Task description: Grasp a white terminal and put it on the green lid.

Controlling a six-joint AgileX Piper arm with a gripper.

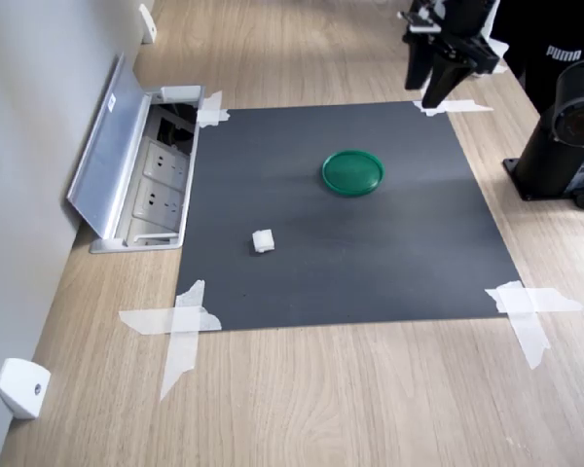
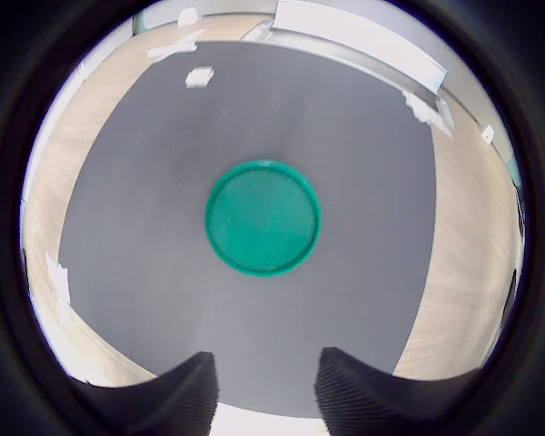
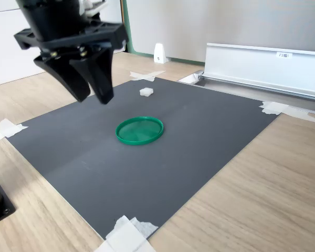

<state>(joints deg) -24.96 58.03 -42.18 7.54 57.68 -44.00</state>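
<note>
Glossy green lid [image 1: 352,172] on matt dark mat [image 1: 370,263], wood-grain table [image 1: 321,399]

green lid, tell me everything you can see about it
The green lid is a flat round disc of dark green, smooth, slightly glossy plastic with a thin raised rim around a plain face. It lies flat on the black mat, rim upward, roughly mid-mat in the wrist view and toward the mat's far edge in the first exterior view. Nothing rests on it or touches it: the white terminal sits well apart on the mat, and the gripper hangs in the air above the mat, clear of it.
</note>
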